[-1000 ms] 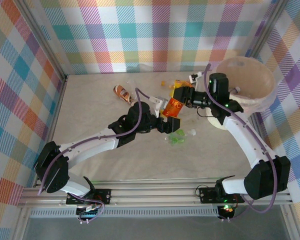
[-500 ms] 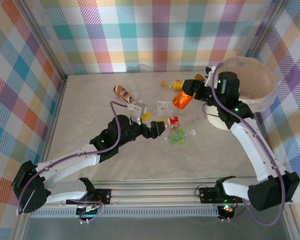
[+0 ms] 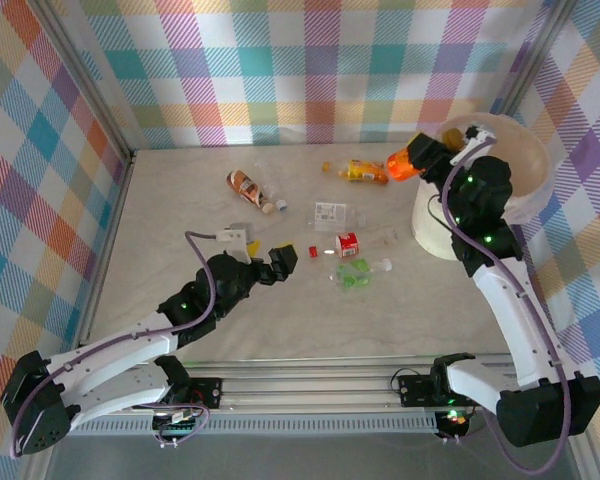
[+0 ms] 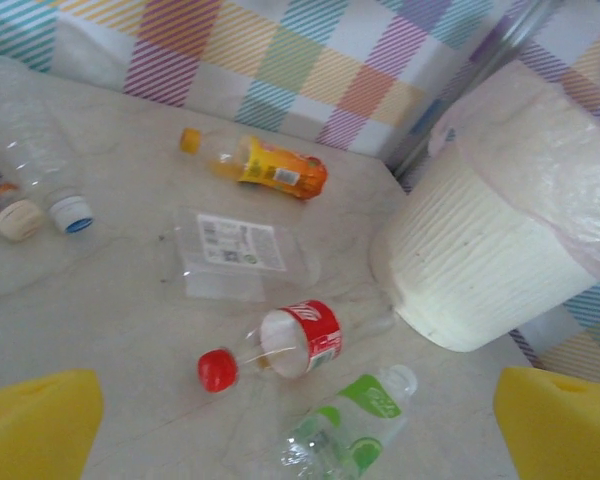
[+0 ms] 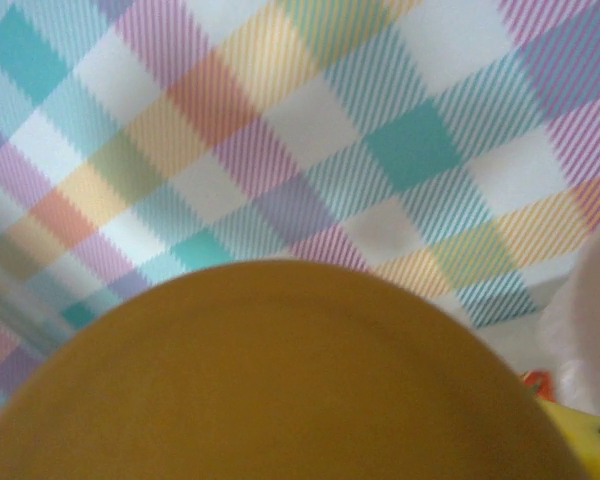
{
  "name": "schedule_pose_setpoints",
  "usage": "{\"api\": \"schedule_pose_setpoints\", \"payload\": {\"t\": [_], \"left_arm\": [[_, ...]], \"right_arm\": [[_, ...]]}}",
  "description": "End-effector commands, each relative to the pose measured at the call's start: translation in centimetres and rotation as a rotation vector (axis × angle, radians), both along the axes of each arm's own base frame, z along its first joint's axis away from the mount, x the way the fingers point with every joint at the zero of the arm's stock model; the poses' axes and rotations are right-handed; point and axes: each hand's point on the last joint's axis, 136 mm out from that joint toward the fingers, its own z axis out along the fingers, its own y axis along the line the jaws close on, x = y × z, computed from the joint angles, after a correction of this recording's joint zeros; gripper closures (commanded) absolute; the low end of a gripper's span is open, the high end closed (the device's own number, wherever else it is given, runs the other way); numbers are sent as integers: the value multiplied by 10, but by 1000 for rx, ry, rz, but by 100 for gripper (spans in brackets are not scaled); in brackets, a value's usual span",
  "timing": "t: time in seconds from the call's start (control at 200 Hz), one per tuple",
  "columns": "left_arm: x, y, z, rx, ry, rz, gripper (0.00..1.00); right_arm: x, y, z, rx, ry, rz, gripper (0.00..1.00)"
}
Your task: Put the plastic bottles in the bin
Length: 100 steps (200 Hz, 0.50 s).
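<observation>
I have the right claw (image 3: 410,160) clamped on the held orange bottle (image 3: 400,166), up at the left rim of the bin (image 3: 432,232), which stands at the far right of the desk (image 3: 180,220). From the right wrist that bottle's rounded end (image 5: 280,390) sits close against the lens, with the plaid wall (image 5: 280,120) behind it.

My left claw (image 3: 283,258) hangs over the middle of the desk with its jaws wide apart and nothing between them; the yellow pads (image 4: 40,425) sit at the two lower corners of the left wrist view.

Between the left claw and the bin lie several bottles:
- the red-label bottle with its red cap, nearest the claw
- the green-label bottle, just beside the red one
- a flat clear bottle (image 4: 242,250) with a white label, farther still
- an orange-label bottle (image 4: 275,168) near the far wall

Off to the far left lie a brown-label bottle (image 3: 246,185) and, beside it, a clear bottle with a blue cap (image 4: 30,150)

The bin's ribbed side (image 4: 460,270) is just right of the red-label bottle
</observation>
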Motion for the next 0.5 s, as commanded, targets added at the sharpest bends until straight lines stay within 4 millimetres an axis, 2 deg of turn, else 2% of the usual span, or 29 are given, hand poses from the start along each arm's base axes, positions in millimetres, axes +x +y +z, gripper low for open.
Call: {"api": "schedule_pose_setpoints", "payload": {"t": [0.0,0.2,0.375,0.495], "left_arm": [[2,18,-8,9,26,85,0],[1,27,-13,6,32,122,0],[1,36,-15,14,46,166,0],[0,42,-16,17,49,184,0]], "right_arm": [[-3,-38,44,78,-174,-125,61],[10,-85,51,87,-168,-229,59],[20,-124,42,64,-131,-333,57],[28,-151,29,65,-77,-387,57]]}}
